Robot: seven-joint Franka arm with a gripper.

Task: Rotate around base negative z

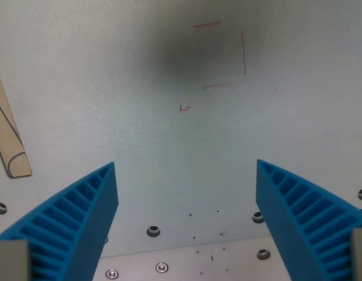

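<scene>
A: We look down on a pale grey table (140,146) that fills nearly the whole wrist view. A dark, soft shadow (187,50) lies on it toward the far edge.

B: Over that shadow we see thin red lines (242,52) drawn on the table, three sides of a rough square, with a small red mark (184,108) just nearer to us.

A: Next in size come our blue ribbed fingers (75,222), one at the wrist view's left and one at the wrist view's right. The gripper (185,167) stands wide open; the bare table shows between the tips and nothing is held.

B: Agreed. The fingers touch nothing that we can see.

A: At the table's left edge we have a light wooden piece (8,132), long and slanted, with a rounded end toward us. It lies well apart from the left finger.

B: At the near edge the table meets a lighter metal plate (181,263). We count several dark bolt heads (153,230) along that seam, and two bright screws (161,268) on the plate itself.

A: A few tiny dark specks (218,211) dot the table between the fingers.

B: As for the task, it names no object, so the gripper itself is the thing concerned, and it hangs over the near part of the table.
</scene>
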